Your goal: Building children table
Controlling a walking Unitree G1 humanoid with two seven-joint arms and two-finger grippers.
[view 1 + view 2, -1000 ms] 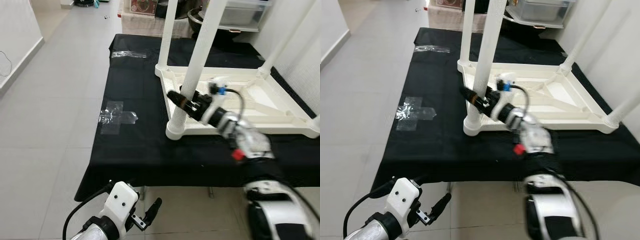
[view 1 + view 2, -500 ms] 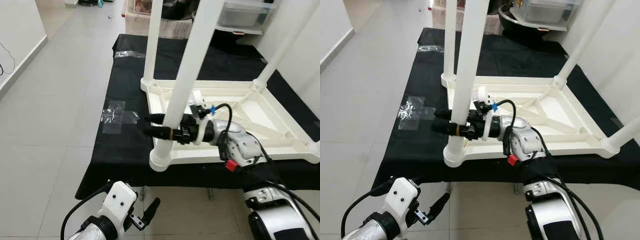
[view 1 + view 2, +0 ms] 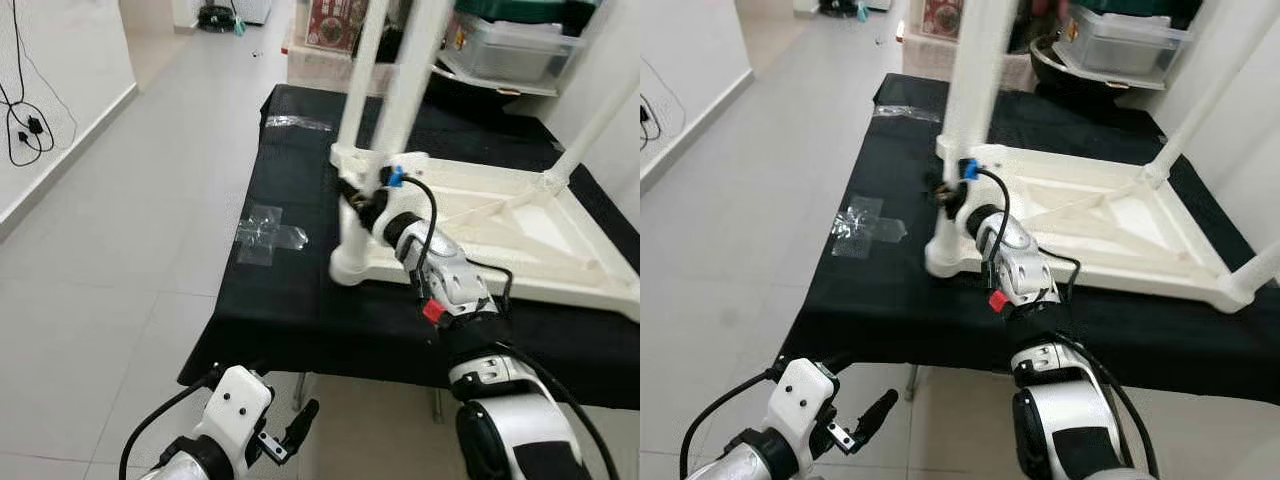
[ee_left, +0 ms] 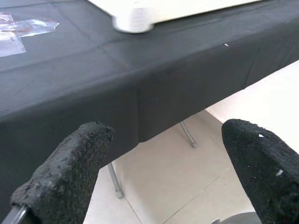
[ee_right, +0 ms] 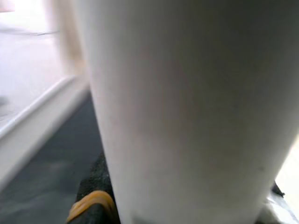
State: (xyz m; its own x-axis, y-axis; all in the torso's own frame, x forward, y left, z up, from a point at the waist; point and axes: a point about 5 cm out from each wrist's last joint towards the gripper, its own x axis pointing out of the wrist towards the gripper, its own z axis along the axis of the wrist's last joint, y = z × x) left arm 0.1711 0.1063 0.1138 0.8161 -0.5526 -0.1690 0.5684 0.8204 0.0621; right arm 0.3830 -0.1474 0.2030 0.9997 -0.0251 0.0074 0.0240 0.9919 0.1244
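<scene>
gripping the blurred white table leg (image 3: pixel 358 215), right gripper (image 3: pixel 352 203) half hidden; left gripper (image 4: pixel 163 168) agape, empty

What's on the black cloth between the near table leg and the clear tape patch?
Nothing: in the left eye view, bare black cloth separates the near leg from the tape patch.

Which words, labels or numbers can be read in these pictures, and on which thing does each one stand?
None can be read.
Red box on a pale cloth-covered stand beyond the black-covered table: a printed pattern, too small and blurred to read.
Right arm's red tag: no legible mark.
White children table: plain, without text.
</scene>
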